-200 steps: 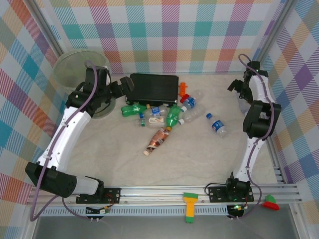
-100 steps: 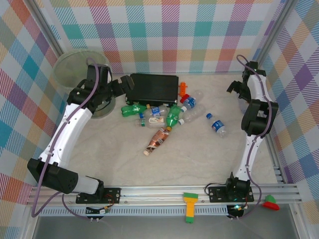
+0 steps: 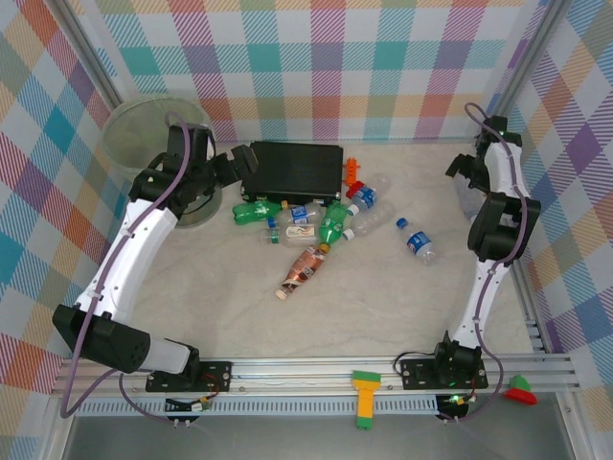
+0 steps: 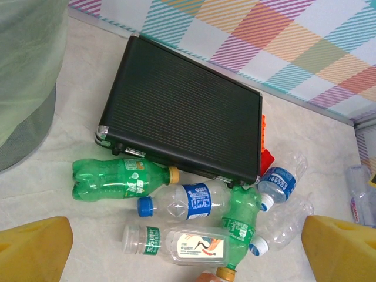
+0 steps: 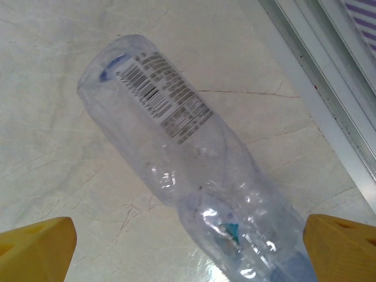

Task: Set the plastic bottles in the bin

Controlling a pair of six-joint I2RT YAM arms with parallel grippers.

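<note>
Both end effectors spread wide, nothing held, bottles lying on the worktop (image 3: 364,307).

At far left, bin (image 3: 129,144) upright in the corner. Just beside it, left end effector (image 3: 238,169) spread by the left end of a black case (image 3: 297,168). Near the case, green and clear bottles (image 3: 330,225) heaped on their sides. Further right, one blue-labelled bottle (image 3: 419,241) apart. At far right, right end effector (image 3: 460,171) gaping over a clear bottle (image 5: 188,153) beside the rail (image 5: 329,70).

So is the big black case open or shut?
Shut: the black case lies flat with its lid down on the base, no gap along the front edge.
</note>
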